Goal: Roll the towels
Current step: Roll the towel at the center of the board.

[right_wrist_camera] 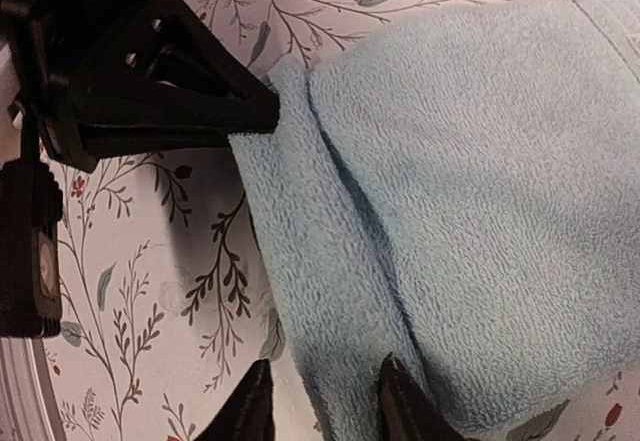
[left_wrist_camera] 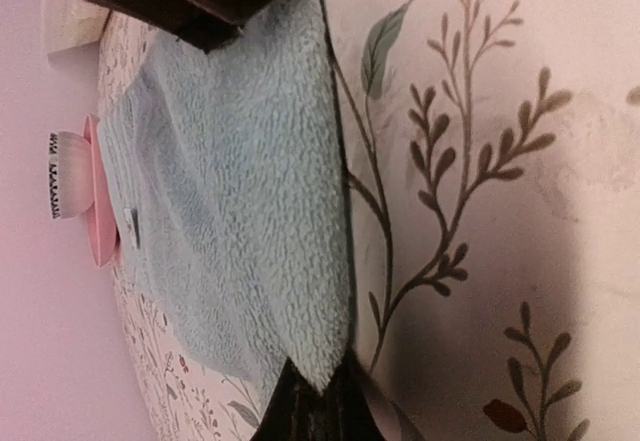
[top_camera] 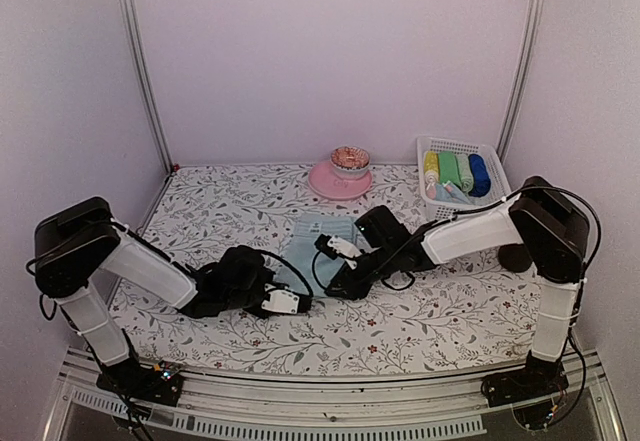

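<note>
rolls [top_camera: 455, 171] already in the basket [top_camera: 462, 144] — pale blue towel [right_wrist_camera: 470, 191] barely started, left claw [left_wrist_camera: 318, 401] clenched on its edge, right claw [right_wrist_camera: 325, 401] parted.

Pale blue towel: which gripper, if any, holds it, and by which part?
The left gripper holds the towel, jaws shut on a corner of its folded-over edge. The right gripper has its jaws open astride that edge.

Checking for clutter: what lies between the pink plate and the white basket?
Nothing. In the top view the pink plate and the white basket stand apart at the back, with only bare floral table cover between them.
</note>
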Controlling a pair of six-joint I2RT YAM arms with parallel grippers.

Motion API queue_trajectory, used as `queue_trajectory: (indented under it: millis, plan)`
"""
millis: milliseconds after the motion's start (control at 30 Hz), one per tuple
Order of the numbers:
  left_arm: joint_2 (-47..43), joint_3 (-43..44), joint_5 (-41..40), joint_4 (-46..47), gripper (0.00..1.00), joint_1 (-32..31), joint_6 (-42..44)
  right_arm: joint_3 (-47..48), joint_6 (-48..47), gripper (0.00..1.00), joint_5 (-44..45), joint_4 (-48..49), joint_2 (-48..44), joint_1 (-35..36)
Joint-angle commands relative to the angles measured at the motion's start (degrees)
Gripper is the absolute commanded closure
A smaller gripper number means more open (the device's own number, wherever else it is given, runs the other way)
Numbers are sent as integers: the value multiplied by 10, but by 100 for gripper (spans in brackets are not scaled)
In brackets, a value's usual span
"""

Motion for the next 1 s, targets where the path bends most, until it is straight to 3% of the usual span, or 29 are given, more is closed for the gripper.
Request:
queue_trajectory:
  millis: [0,133,367,500,767,967]
  plan:
    - [-26,40,92,-185,100,14,-52,-51,-20,55,38,34,-81,-1]
    - [-35,84,158,-280,100,40,-79,-118,-51,47,87,97,-153,15]
    - [2,186,247,-435,100,85,-113,-223,-192,47,223,218,-219,110]
    - [25,236,295,-507,100,100,-120,-234,-265,46,284,242,-192,171]
    - [65,302,360,-611,100,125,-103,-181,-315,46,447,267,-80,207]
    - [87,319,374,-651,100,128,-87,-157,-332,47,472,269,-38,208]
